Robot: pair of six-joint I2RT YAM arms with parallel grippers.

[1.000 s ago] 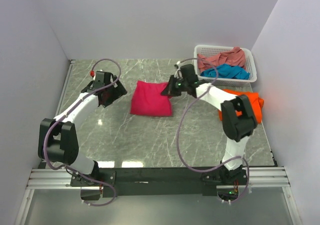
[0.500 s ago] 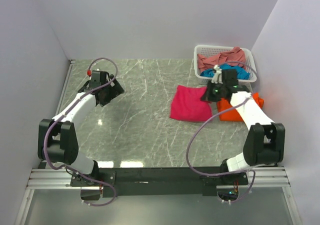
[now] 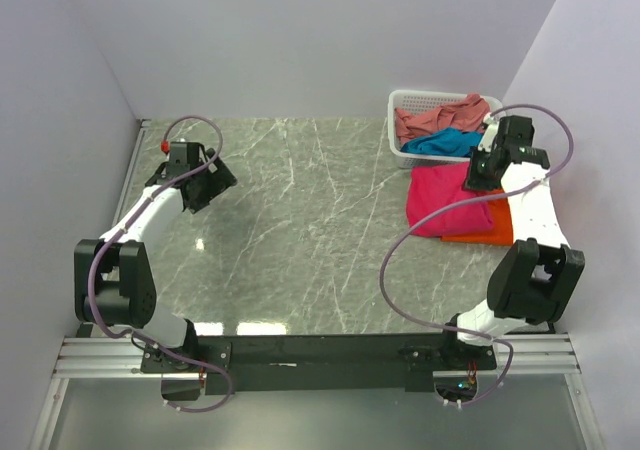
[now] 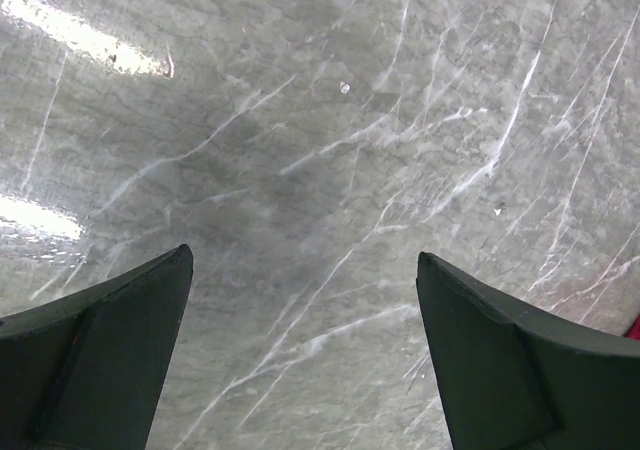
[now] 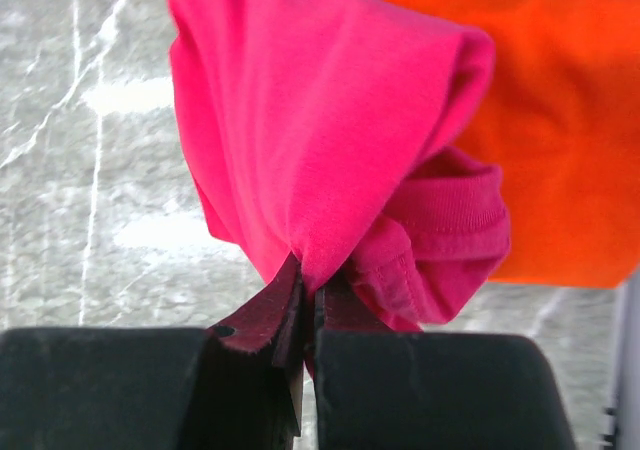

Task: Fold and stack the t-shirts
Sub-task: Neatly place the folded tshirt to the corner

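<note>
While the right gripper point(image 3: 484, 177) point(image 5: 304, 295) is clamped tight on a pinched fold of the soft magenta-pink cloth t-shirt point(image 3: 445, 200) point(image 5: 300, 120), the rest of that shirt spreads out to the gripper's left and back toward the arm bases, folded into a rough rectangle.

- Right wrist view: both dark fingers meet on the cloth, no gap showing. A ribbed hem bunches just right of the pinch.
- The bright orange flat-lying cloth t-shirt point(image 3: 492, 233) point(image 5: 560, 120) sits under the magenta one. It shows beyond and to the right of the fingers, and as a strip along the magenta shirt's near edge from above.
- The white plastic lattice basket point(image 3: 440, 97) is just beyond the right gripper. It holds a crumpled teal-blue cloth t-shirt point(image 3: 455, 143) nearest the gripper and a dusty salmon-pink cloth t-shirt point(image 3: 440, 118) behind it.
- The left gripper point(image 3: 203, 182) point(image 4: 305, 257) has jaws spread wide, nothing between them. Only the grey veined marble tabletop point(image 3: 300, 220) point(image 4: 300, 120) is under it. All shirts are well off to its right.
</note>
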